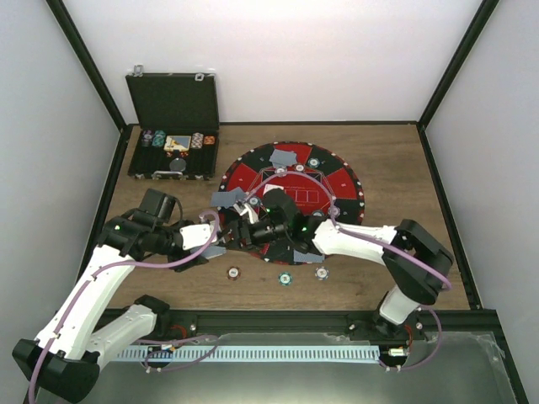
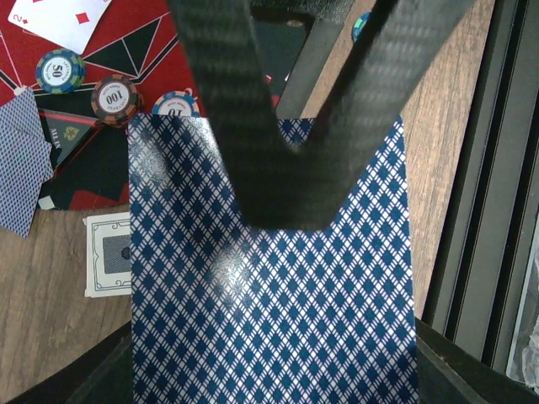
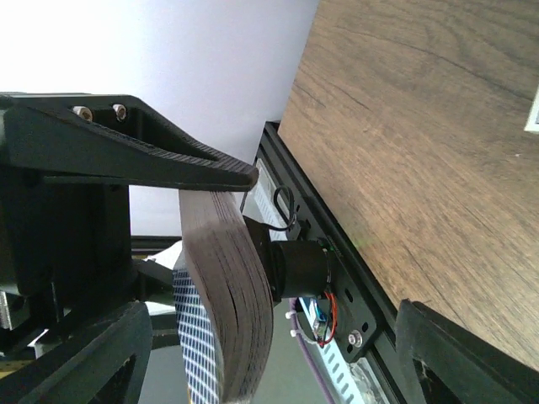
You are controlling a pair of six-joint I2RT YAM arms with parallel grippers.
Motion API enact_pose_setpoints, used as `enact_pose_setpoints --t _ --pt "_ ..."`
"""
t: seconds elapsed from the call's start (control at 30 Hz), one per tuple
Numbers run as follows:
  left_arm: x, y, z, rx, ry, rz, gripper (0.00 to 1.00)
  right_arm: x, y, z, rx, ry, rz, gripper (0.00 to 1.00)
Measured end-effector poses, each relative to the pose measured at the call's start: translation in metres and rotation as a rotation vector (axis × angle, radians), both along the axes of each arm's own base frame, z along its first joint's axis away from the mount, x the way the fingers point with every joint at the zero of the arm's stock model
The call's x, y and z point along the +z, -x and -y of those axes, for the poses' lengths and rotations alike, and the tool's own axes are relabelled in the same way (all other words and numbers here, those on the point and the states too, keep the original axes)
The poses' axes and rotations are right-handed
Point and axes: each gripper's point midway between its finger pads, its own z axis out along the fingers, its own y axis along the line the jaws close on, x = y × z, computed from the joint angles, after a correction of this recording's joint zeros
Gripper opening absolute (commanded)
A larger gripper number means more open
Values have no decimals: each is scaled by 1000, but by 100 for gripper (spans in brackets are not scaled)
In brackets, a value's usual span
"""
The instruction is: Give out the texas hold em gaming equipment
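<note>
We see the left gripper (image 2: 286, 202) pinched tight on the deck of cards (image 2: 269, 320). Its blue diamond backs face up, and its long side runs along the fingers. It hangs over the red mat's (image 2: 143, 25) edge. The chips (image 2: 60, 70) nearby say 50, 100 and 10. The right gripper (image 3: 324, 244) stands wide, with the deck close by one finger.

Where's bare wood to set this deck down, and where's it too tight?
Free: the wood between the mat and the right wall, beyond the right arm. Narrower: the strip between the three chips and the near rail. Crowded: the mat's near-left edge around the deck.
</note>
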Motion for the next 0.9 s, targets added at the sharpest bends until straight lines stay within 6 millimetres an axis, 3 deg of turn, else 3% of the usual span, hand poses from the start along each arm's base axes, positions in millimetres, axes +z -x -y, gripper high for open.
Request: enact_pose_setpoints --t 0.3,0.43,0.53,0.9 --pt "0 0 0 -1 3 -1 8 2 1 -31 58 -34 -31 75" --pt "0 0 0 -2 3 -1 8 -6 5 -39 83 -35 -55 69" --pt "0 1 0 -1 1 -2 8 -16 7 -41 94 -21 -86 66" --pt "-1 1 0 0 -2 -5 8 -15 -5 -27 75 -40 -82 56"
